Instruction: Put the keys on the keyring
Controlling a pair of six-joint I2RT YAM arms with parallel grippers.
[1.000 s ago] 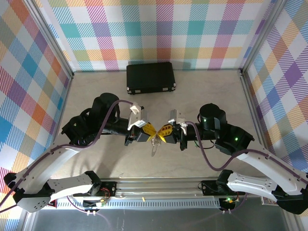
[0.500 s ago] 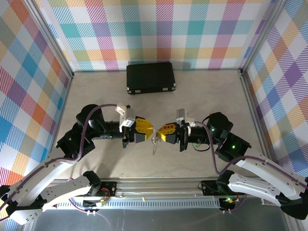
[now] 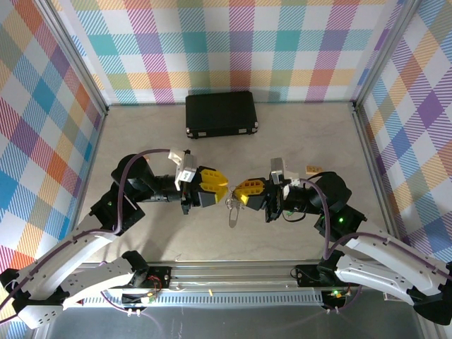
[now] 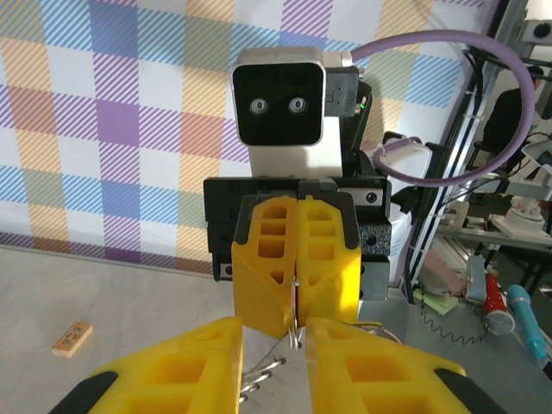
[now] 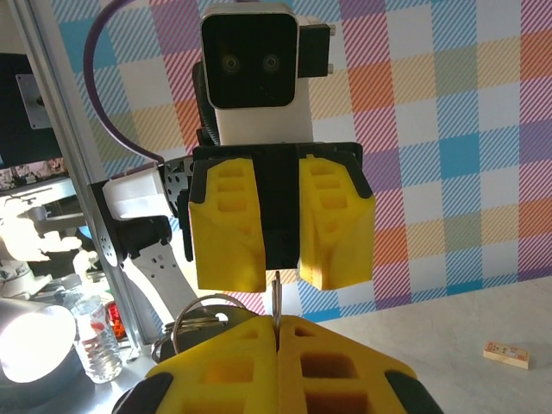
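Note:
The keyring (image 3: pixel 231 203) is a thin silver loop hanging between my two grippers above the table. My right gripper (image 3: pixel 242 193) is shut on its wire edge (image 5: pixel 276 297), and part of the loop (image 5: pixel 191 309) curves out to the left behind the fingers. My left gripper (image 3: pixel 220 186) faces it from the left, open, with the wire's end (image 4: pixel 296 326) in the gap near one fingertip (image 4: pixel 345 349). Small silver keys (image 4: pixel 260 379) hang on the loop below. The key with the green head is out of view.
A black rectangular case (image 3: pixel 221 113) lies at the back of the table. A small tan block (image 3: pixel 313 168) sits on the table behind the right arm, also seen as the block (image 4: pixel 71 338). Plaid walls enclose three sides.
The left gripper's jaws have widened and it has risen. The right gripper has risen, still holding the keyring.

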